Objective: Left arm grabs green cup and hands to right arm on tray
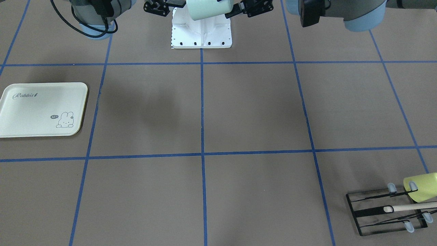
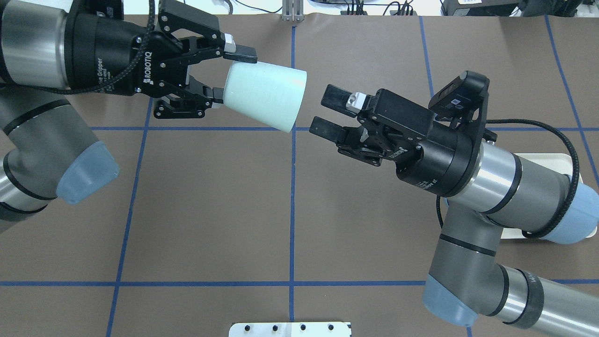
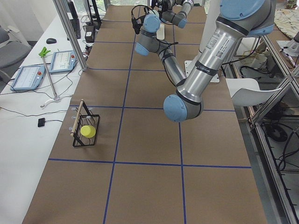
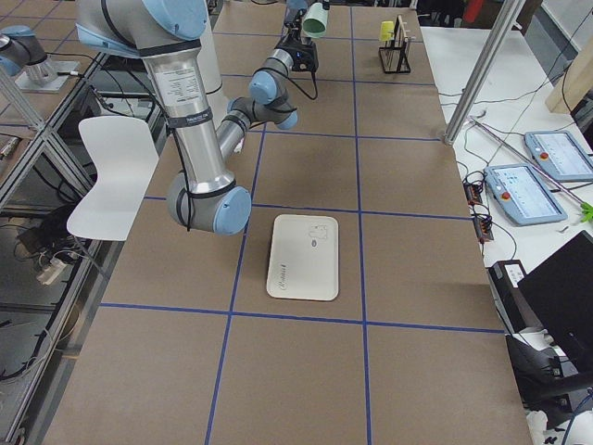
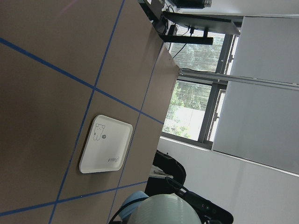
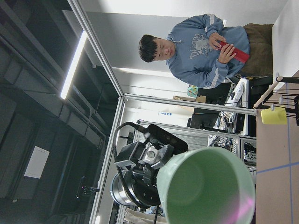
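The pale mint-green cup (image 2: 262, 96) lies on its side in the air, held by its base in my left gripper (image 2: 220, 70), which is shut on it. Its open mouth faces my right gripper (image 2: 323, 112), which is open and a short gap from the cup's rim, not touching. The cup also shows in the front view (image 1: 205, 9) and its open mouth shows at the bottom of the right wrist view (image 6: 208, 186). The cream tray (image 1: 41, 109) with "Rabbit" lettering lies flat on the table on the robot's right side, empty; it also shows in the left wrist view (image 5: 105, 144).
A black wire rack (image 1: 385, 212) with a brighter yellow-green cup (image 1: 421, 187) and a wooden stick stands at the table's far left corner from the robot. The white robot base plate (image 1: 201, 32) sits between the arms. A person shows in the right wrist view (image 6: 196, 46).
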Motion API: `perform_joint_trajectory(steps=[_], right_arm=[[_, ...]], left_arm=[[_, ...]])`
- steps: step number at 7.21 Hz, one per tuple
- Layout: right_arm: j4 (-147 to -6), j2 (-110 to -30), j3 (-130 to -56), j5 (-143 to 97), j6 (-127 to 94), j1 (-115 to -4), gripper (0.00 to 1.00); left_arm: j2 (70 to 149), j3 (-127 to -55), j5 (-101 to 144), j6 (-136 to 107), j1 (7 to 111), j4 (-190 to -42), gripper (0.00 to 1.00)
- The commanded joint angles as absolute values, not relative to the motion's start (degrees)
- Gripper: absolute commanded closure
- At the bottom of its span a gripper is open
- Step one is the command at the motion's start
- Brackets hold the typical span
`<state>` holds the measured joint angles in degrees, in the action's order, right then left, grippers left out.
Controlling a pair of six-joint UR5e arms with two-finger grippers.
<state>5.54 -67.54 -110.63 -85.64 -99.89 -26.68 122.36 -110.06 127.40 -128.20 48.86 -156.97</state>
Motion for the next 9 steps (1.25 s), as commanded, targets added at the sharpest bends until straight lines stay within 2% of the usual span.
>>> perform_joint_trajectory(steps=[1, 9], right_arm=[[5.5, -67.5, -110.7, -85.0, -99.8, -26.5, 0.01], [5.5, -67.1, -110.7, -83.6, -99.8, -26.2, 0.10]], left_arm=[[122.2, -110.8, 127.4, -128.8, 48.3, -157.1, 0.76], [121.7, -110.9, 121.6, -128.8, 42.5, -157.8, 0.76]])
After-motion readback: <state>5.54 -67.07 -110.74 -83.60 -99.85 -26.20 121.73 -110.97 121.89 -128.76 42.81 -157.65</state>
